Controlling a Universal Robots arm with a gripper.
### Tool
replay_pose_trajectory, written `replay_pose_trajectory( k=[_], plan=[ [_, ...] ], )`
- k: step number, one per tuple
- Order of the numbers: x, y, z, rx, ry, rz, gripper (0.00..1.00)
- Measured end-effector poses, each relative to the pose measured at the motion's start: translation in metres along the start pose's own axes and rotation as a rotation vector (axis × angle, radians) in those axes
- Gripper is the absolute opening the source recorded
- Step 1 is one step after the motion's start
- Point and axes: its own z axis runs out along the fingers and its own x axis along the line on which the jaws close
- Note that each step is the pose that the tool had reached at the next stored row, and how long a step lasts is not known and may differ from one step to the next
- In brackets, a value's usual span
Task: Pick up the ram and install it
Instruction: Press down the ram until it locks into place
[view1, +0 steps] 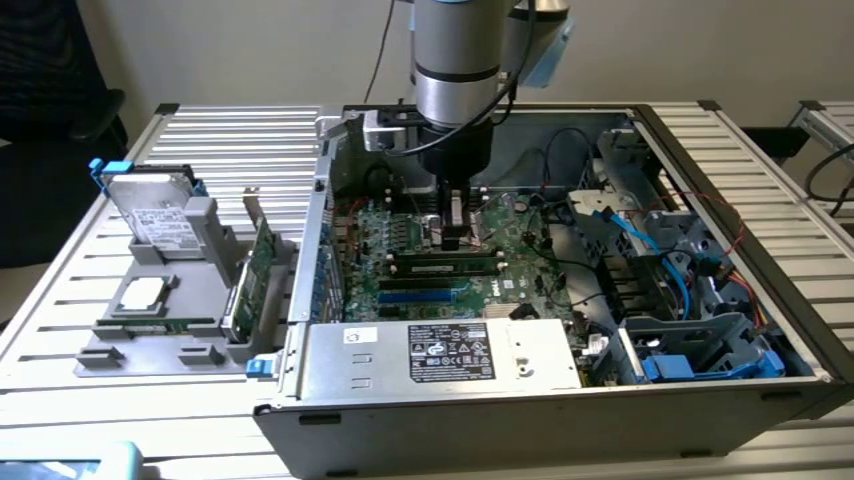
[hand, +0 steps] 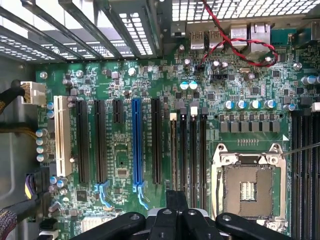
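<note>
I judged the ram (view1: 447, 267), mid-frame in its slot, light, stiff and fragile, best held by its edges. The gripper (view1: 458, 238) stood just above it; I couldn't tell its state.

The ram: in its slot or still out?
In. The ram lies level along the motherboard slots inside the case, with the gripper right above its middle. Whether it is latched: cannot tell.

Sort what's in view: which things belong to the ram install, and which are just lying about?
Job: gripper, ram just below it, motherboard.
Lying about: hard drive, expansion card, power supply, blue cables.
</note>
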Motion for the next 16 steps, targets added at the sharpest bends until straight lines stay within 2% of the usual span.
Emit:
replay_pose_trajectory(
  k=[12, 16],
  plan=[
    [0.0, -0.0002, 0.0, 0.0, 0.0001, 0.0, 0.11],
    [0.0, -0.0002, 0.0, -0.0033, 0.0017, 0.047, 0.11]
  ],
)
